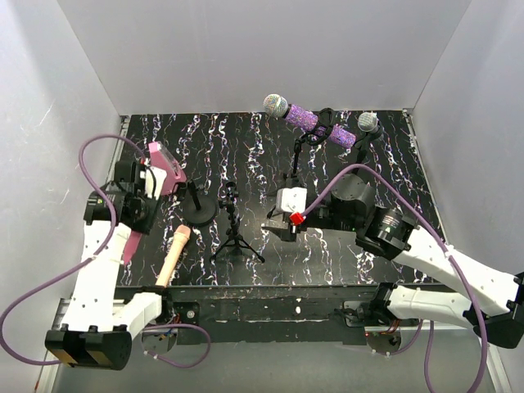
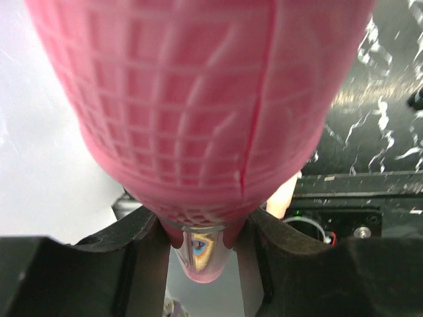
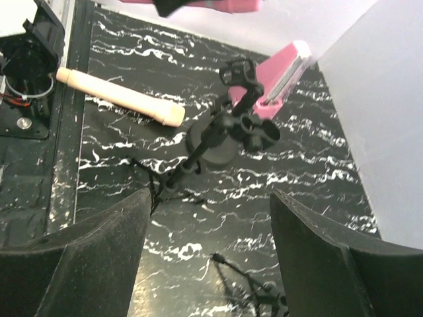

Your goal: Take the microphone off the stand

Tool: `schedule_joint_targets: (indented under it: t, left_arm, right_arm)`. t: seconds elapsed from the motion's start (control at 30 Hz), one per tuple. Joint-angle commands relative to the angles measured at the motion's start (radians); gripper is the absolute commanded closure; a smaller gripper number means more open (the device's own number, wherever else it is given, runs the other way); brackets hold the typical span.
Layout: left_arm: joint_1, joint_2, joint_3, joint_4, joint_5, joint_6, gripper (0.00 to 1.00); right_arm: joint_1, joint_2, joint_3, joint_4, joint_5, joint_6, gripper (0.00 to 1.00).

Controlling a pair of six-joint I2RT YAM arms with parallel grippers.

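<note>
**Over the black, white-veined table (image 1: pixel 246 147), the left end effector (image 1: pixel 151 178) clamped a pink mesh-headed microphone (image 1: pixel 166 168).**
The right end effector (image 3: pixel 208 231) hung mid-table, jaws wide with nothing between them. The black round-based stand (image 1: pixel 199 211) stood just right of the pink microphone, apart from it. A cream plastic microphone (image 1: pixel 173 254) lay near the front edge.

The microphone (image 1: pixel 304 119) — purple glitter body, silver mesh head — lies tilted across the clip atop the thin black stand (image 1: pixel 297 155). Its head points up to the stand's left and its tail dips right — the stand's foot is hidden.
</note>
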Motion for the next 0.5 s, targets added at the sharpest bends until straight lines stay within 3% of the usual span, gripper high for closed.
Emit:
schedule_joint_targets:
  t: [0.0, 0.23, 0.47]
  left_arm:
    - [0.017, -0.077, -0.129, -0.008, -0.037, -0.019, 1.00]
    - [0.048, 0.023, -0.337, 0.190, 0.003, 0.018, 1.00]
    - [0.151, 0.178, -0.452, 0.405, 0.031, 0.072, 1.00]
  right_arm:
    - [-0.002, -0.051, -0.042, -0.072, 0.074, 0.098, 0.21]
    - [-0.015, -0.091, -0.069, -0.110, 0.091, 0.127, 0.21]
    - [-0.043, -0.096, -0.071, -0.123, 0.088, 0.152, 0.21]
